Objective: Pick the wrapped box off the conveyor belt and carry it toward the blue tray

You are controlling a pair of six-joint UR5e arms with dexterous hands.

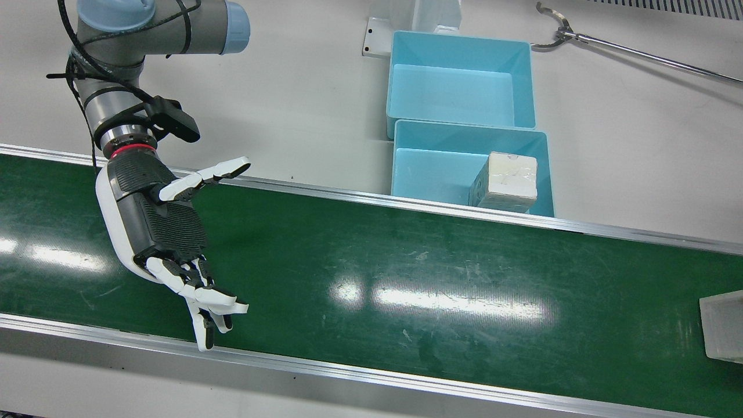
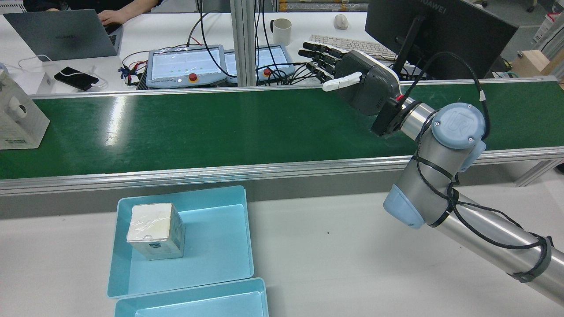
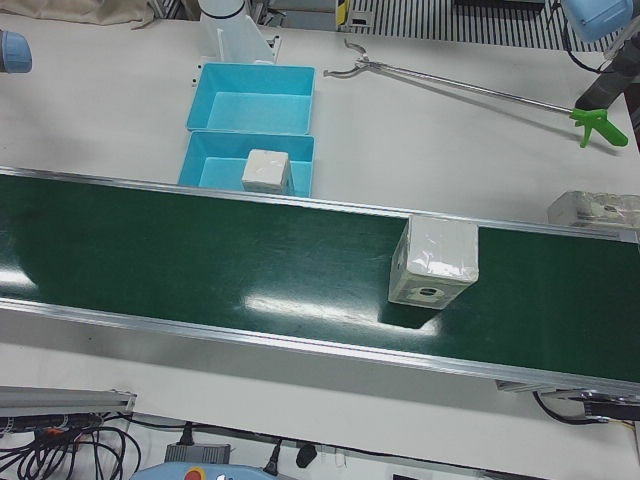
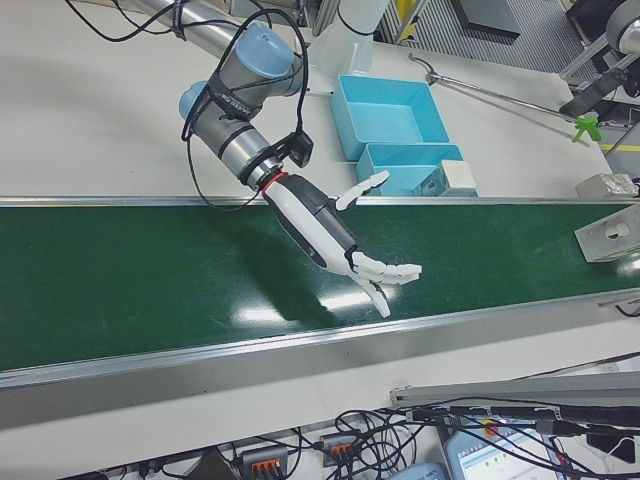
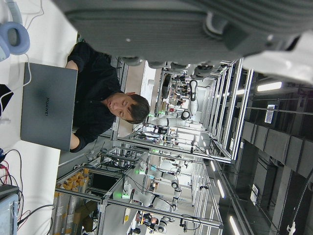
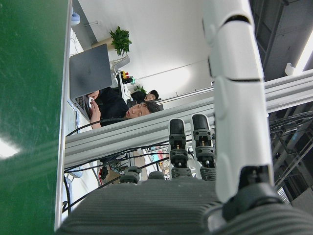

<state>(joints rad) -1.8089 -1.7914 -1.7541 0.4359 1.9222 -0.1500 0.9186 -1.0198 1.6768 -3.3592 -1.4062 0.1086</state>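
The wrapped box (image 3: 435, 262) stands upright on the green conveyor belt (image 1: 406, 273), white under clear film; it also shows at the belt's end as the box (image 2: 17, 116) and box (image 1: 722, 325). My right hand (image 1: 157, 226) hovers open over the belt far from it, palm sideways and fingers spread, holding nothing; the same hand (image 2: 361, 83) shows from behind. The blue tray (image 1: 406, 168) beside the belt holds another wrapped box (image 1: 511, 180). My left hand (image 5: 195, 29) shows only its palm edge, with nothing in front of it.
A second blue tray (image 1: 458, 87) sits behind the first. A long grabber tool (image 3: 470, 85) lies on the white table. Another wrapped item (image 3: 595, 210) rests beside the belt. Behind the belt are laptops, a monitor and a seated person (image 5: 107, 98).
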